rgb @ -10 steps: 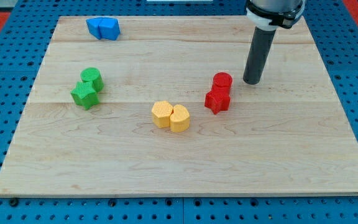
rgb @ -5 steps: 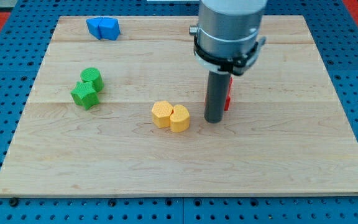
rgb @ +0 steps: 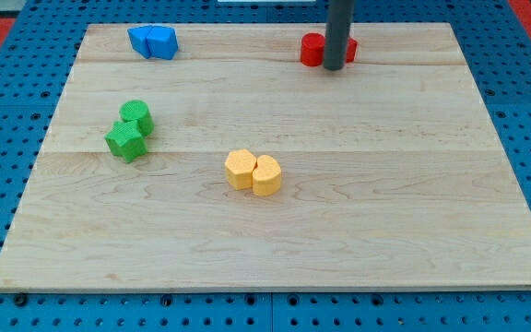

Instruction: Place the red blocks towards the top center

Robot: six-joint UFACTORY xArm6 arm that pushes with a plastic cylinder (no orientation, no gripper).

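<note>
red blocks (rgb: 314, 50) sat top centre of the table (rgb: 413, 221), shapes hidden by the rod | my tip (rgb: 334, 68) was touching their near side | no jaws on this rig | judged light, rigid, slippery: push low and centred

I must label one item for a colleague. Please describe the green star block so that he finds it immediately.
Look at the wooden board's left side, about mid-height, where two green blocks touch. The green star block is the lower-left one. Its neighbour, the green cylinder, is round; this one has points.
</note>
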